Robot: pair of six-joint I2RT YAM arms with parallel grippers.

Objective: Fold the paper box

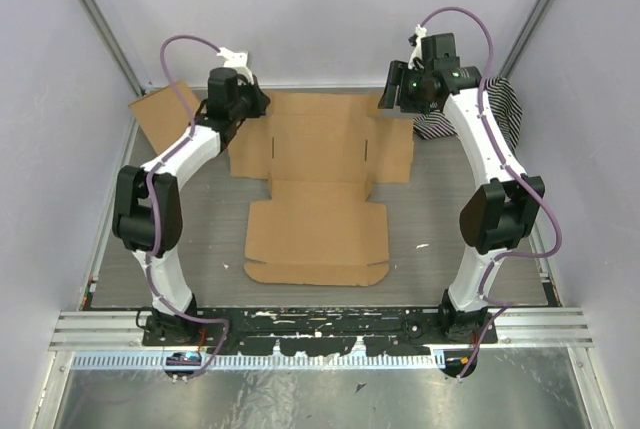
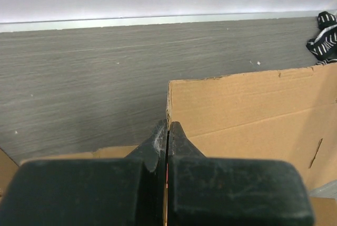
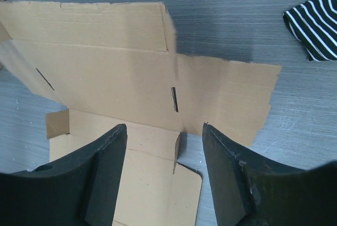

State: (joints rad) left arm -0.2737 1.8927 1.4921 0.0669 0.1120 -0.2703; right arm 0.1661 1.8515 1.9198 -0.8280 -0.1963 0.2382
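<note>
The paper box (image 1: 320, 189) lies mostly flat and unfolded in the middle of the table, a plain brown die-cut piece with flaps and slots. My left gripper (image 1: 256, 105) is at its far left corner. In the left wrist view it (image 2: 168, 127) is shut on the edge of a box panel (image 2: 253, 110), which stands raised off the table. My right gripper (image 1: 390, 99) hovers over the far right corner. In the right wrist view it (image 3: 164, 127) is open and empty above the box (image 3: 105, 73), touching nothing.
A black-and-white striped cloth (image 1: 500, 107) lies at the far right, also in the left wrist view (image 2: 326, 39) and the right wrist view (image 3: 316, 23). A smaller plain cardboard rectangle (image 1: 160, 114) leans at the far left. White walls enclose the table.
</note>
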